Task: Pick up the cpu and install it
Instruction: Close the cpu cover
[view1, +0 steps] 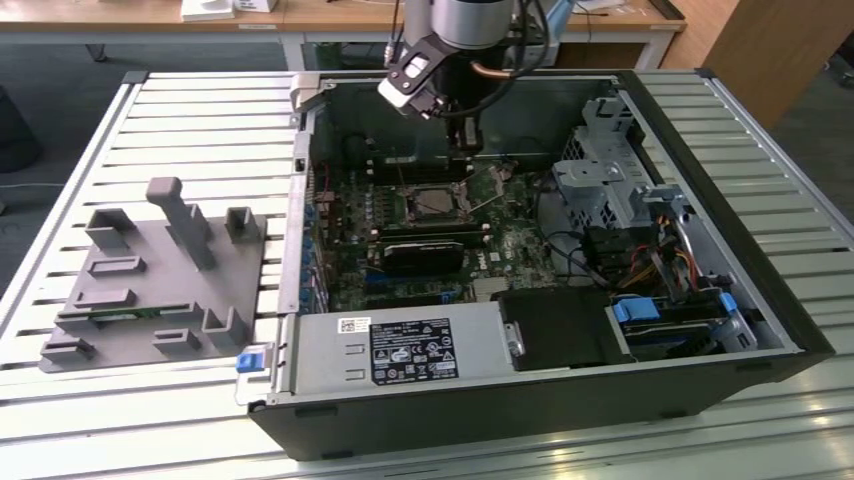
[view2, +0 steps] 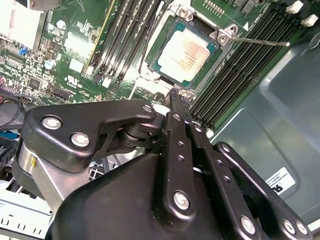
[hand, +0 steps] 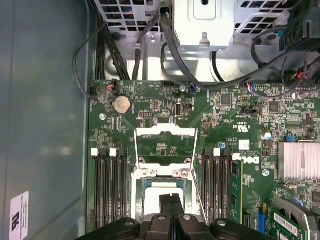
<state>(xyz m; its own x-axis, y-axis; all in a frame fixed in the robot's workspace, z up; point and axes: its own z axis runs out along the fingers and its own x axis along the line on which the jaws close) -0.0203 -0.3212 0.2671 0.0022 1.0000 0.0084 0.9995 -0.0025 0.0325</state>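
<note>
The cpu (view2: 184, 52), a flat square chip with a silvery top and pale rim, lies in the motherboard's black-framed socket (view1: 430, 203). The socket's metal cover frame (hand: 165, 134) stands swung open, with its thin lever (hand: 198, 170) beside it. In both wrist views my gripper (view2: 180, 96) hovers just off one edge of the chip, its two black fingers (hand: 166, 207) pressed together with nothing between them. In the exterior view the gripper (view1: 467, 148) hangs above the board at the back of the open computer case, a little behind the socket.
The open case (view1: 307, 200) lies on a slatted metal table. Memory slots (hand: 111, 190) flank the socket. A drive cage (view1: 607, 165) and cables fill the exterior view's right, a power supply (view1: 400, 350) the front. A grey fixture tray (view1: 147, 290) with upright pegs sits at the left.
</note>
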